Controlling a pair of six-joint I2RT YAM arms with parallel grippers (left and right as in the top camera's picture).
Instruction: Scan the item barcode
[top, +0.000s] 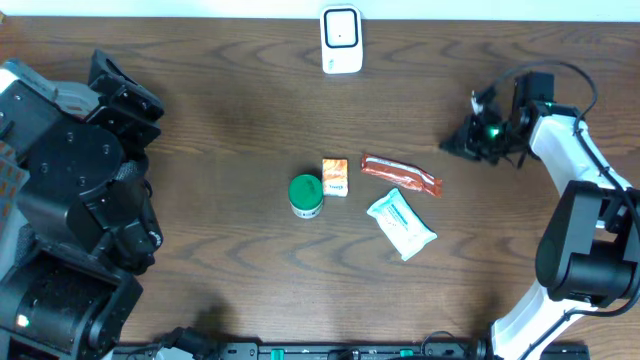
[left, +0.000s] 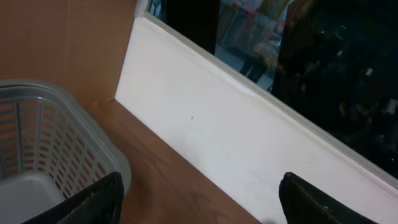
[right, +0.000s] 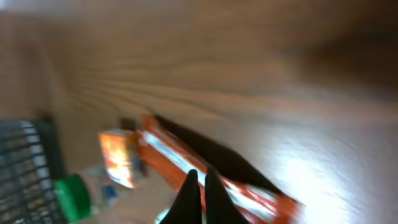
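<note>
1. Since the task named no single item, we took the snack bar as the likely one. It lay flat near the middle of the desk, at the right of a small cluster.
2. Its long axis ran across the desk from left to right, with the right end tilted slightly toward the robot's side.
3. Just beside its left end stood a small orange box, and beyond that a green-lidded jar. A wipes packet lay close on the near side, and we could not tell whether it touched the bar.
4. Off the bar's right end, a little farther from the robot, hung the right end effector, near the bar but clear of it. Its fingers were pressed together with nothing between them. In the blurred right wrist view the bar slanted across just beyond the closed tips.
5. We judged that those fingers would have to part first, then close across the bar's narrow width rather than along its length.
6. We saw the scanner at the far edge, well apart from the bar, beyond it and to the left.
7. Well apart at the left edge, the left end effector stood wide open and empty, facing a basket and a wall. We therefore judged the right arm clearly nearer.
</note>
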